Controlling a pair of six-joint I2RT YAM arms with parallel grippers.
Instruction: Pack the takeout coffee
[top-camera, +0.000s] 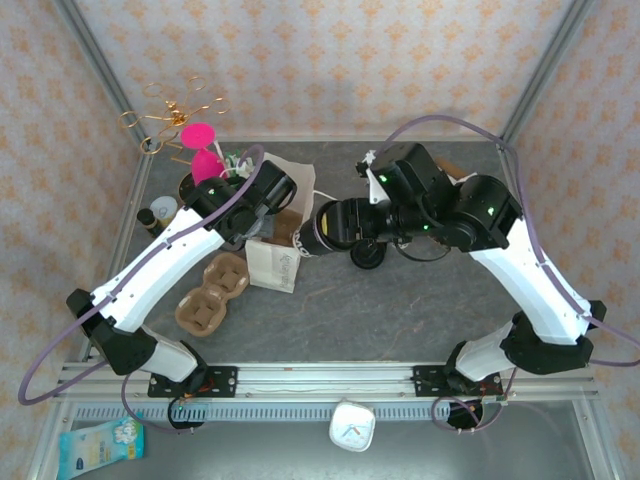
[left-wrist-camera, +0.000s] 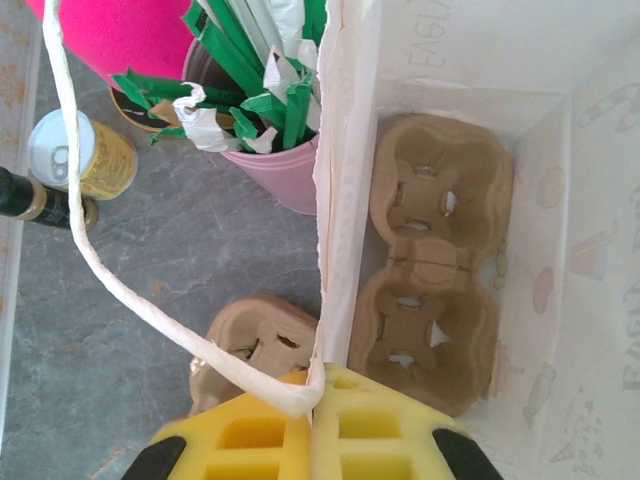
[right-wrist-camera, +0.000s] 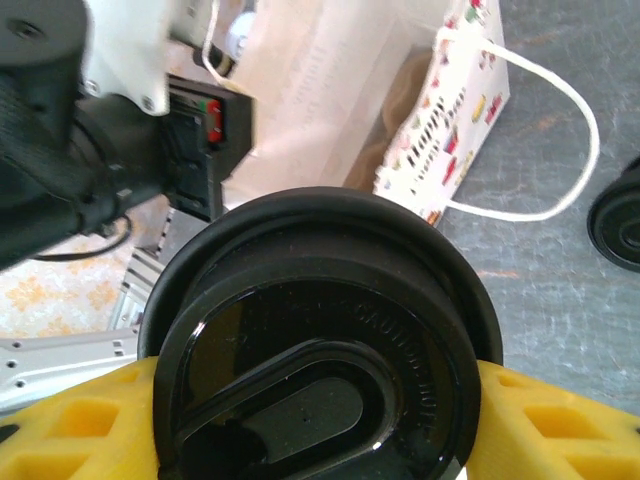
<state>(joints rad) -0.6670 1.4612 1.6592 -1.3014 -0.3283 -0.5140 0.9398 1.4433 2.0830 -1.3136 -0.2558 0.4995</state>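
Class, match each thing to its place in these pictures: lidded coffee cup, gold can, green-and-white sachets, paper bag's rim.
Things:
1. lidded coffee cup
2. gold can
3. green-and-white sachets
4. paper bag's rim

Places:
A. in the pink tub
B. gripped by the right tool
C. pinched by the left tool
D. standing on the grey table

Pairs: 1-B, 2-D, 3-A, 4-C.

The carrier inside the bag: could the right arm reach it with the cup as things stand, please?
Probably yes: the left pincer holds the bag open, and the carrier inside lies empty.
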